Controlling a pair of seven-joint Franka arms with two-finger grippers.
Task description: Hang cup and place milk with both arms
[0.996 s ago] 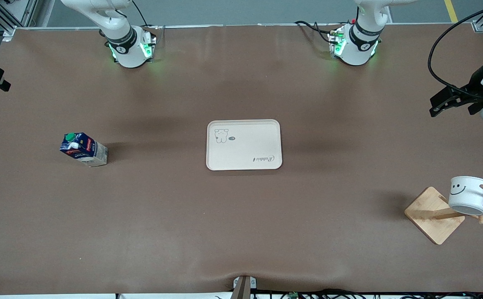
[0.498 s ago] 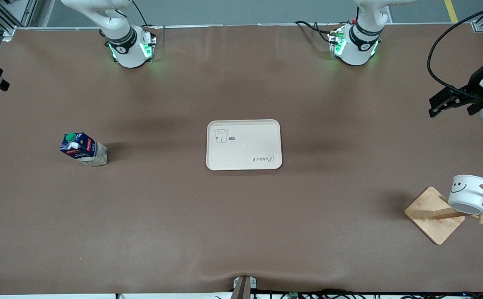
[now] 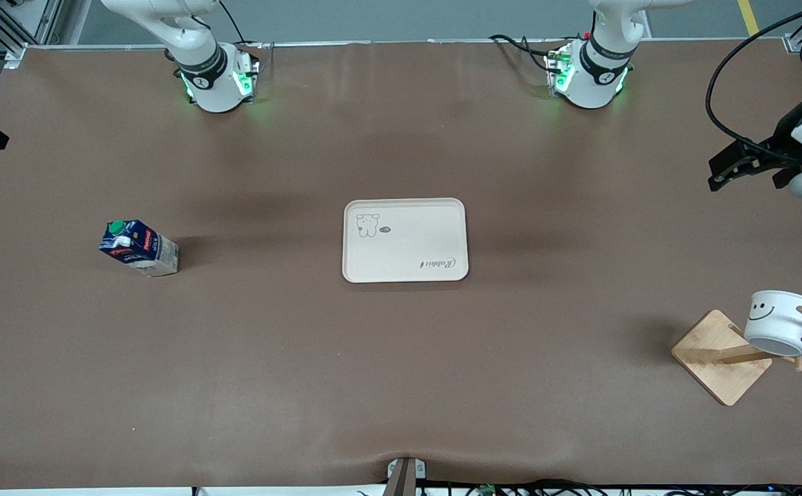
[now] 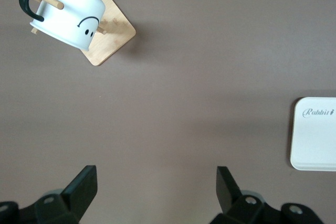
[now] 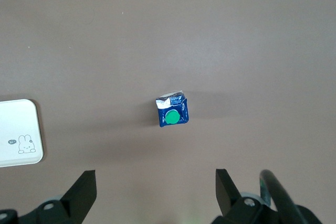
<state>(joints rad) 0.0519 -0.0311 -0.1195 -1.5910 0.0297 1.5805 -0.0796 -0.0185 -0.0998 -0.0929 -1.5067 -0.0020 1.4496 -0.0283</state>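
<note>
The cup [image 3: 777, 322] is a small white mug with a black smiley face and a black loop handle. It hangs tilted by that handle on a peg of a wooden rack [image 3: 725, 356], at the lower right of the front view. The milk [image 3: 138, 247] is a small dark-blue carton with a green round cap, red-and-white label marks and a pale lower end. It stands upright on the brown desk [image 3: 401, 386], at the middle left of the front view.
</note>
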